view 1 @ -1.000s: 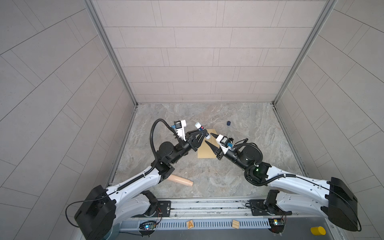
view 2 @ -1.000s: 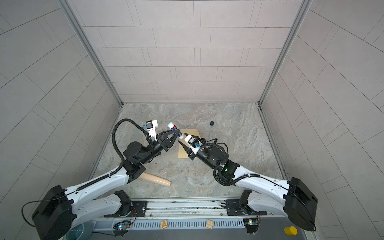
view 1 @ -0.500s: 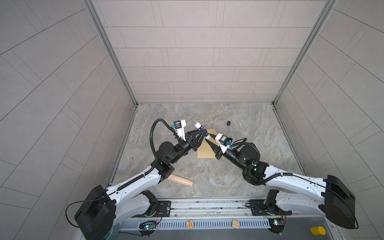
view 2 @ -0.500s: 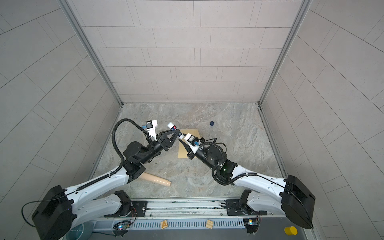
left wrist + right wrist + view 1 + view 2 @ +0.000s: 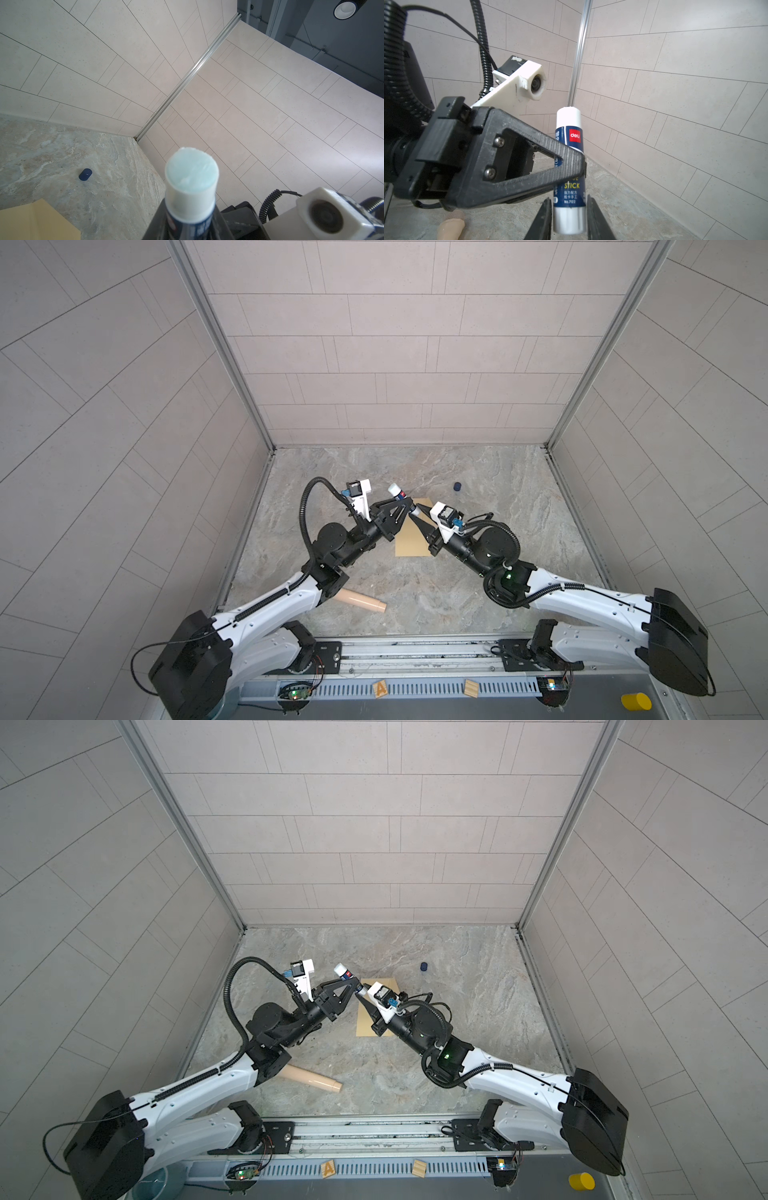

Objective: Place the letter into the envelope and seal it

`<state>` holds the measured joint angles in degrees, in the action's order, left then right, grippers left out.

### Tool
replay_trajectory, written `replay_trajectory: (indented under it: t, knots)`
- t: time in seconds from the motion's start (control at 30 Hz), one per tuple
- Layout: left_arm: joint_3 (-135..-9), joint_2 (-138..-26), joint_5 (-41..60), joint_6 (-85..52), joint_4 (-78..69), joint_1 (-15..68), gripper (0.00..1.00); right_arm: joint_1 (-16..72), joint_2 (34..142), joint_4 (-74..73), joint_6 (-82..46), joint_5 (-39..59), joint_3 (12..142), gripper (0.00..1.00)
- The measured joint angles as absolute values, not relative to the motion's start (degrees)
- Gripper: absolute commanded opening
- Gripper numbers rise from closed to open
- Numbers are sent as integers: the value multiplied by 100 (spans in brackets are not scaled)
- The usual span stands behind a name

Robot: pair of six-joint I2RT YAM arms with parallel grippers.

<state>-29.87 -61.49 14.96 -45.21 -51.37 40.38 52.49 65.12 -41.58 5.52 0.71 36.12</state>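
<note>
Right gripper (image 5: 568, 199) closes on the white base of a glue stick (image 5: 574, 136), its jaws now drawn in against either side after standing wider and just short of the stick 1 second earlier. Left gripper (image 5: 355, 987) keeps its narrow clamp on the stick's blue middle, holding it roughly upright above the counter (image 5: 457, 593) at centre frame in both top views.

The stick's tip is bare, with pale blue glue (image 5: 192, 166) showing in the left wrist view. Its dark blue cap (image 5: 457, 487) lies alone toward the upper right of the counter, well apart from both arms.

Below the 2 grippers the envelope (image 5: 409, 543) lies flat on the counter, near the middle of the frame; whether its flap is open cannot be told. The letter appears in no view and is probably already inside.

With the stick now gripped at 2 points, the likely purpose is to twist the base and wind out more glue, or to pass the stick across. Either way the job looks to have reached its sealing stage, with no glue yet on the flap as far as can be seen.
</note>
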Motion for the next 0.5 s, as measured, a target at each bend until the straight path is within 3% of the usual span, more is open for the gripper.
replay_trajectory:
  t: [0.23, 0.33, 0.5]
  knots:
    - [-2987, -6149, 1500, -4523, -5131, 4038, 0, 5249, 6560, -4047, 552, 54, 3614, 29]
    - [-2987, -6149, 1500, -4525, -5116, 4038, 0, 5247, 6598, -4023, 565, 25, 3647, 19]
    - [-2987, -6149, 1494, -4541, -5116, 4036, 0, 5245, 6602, -3977, 532, -5, 3675, 11]
